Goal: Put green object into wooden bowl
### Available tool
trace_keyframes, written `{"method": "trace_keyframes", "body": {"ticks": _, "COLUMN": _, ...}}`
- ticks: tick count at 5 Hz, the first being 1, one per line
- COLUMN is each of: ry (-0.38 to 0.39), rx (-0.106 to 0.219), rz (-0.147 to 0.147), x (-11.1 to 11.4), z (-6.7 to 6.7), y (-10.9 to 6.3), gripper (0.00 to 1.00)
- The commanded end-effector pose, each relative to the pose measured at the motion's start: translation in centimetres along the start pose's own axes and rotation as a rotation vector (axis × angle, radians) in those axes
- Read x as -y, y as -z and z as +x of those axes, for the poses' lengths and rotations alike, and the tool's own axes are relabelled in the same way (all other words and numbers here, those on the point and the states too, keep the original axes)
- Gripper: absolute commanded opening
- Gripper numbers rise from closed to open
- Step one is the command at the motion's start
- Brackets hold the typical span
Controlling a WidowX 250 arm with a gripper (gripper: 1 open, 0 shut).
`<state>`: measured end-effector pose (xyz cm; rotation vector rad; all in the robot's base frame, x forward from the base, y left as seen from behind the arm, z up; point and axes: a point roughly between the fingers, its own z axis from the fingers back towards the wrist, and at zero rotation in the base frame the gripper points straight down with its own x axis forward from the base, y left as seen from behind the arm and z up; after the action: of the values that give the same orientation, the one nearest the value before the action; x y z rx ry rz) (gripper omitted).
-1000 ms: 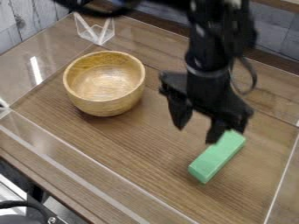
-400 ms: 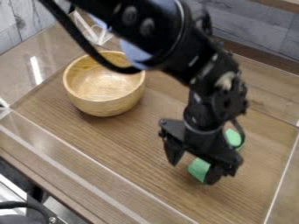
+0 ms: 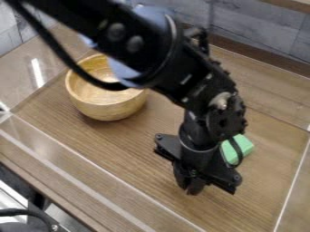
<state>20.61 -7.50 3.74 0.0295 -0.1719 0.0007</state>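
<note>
While low, hand point(image 3: 198, 184) beside green block point(image 3: 237, 149)

Under everything I see the wooden surface point(image 3: 115, 161), brown, its grain and board seams running in long lines across it. At the lower left I see a pale strip point(image 3: 61, 170) running diagonally along the surface's edge, and just outside it, in the corner, some dark cables point(image 3: 27, 214) that curve and loop. Toward the upper left I make out a small, clear, glassy-looking thing point(image 3: 36, 72), too faint for me to name. In the top left corner I see a gray patch point(image 3: 10, 32), blurred.
</note>
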Motion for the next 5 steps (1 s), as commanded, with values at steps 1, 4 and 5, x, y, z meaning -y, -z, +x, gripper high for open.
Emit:
{"method": "trace_keyframes", "body": {"ticks": 1, "ry": -0.05, "rx": 0.048, "rz": -0.013, "x": 1.8, "z": 0.9, "y": -2.2, "gripper": 0.0}}
{"method": "trace_keyframes", "body": {"ticks": 4, "ry": -0.136, "rx": 0.11, "rz": -0.036, "x": -2.2, "z": 4.2, "y": -7.9, "gripper": 0.0}}
{"method": "trace_keyframes", "body": {"ticks": 5, "ry": -0.157, "rx": 0.106, "rz": -0.033, "x": -2.5, "z": 4.7, "y": -8.0, "gripper": 0.0}}
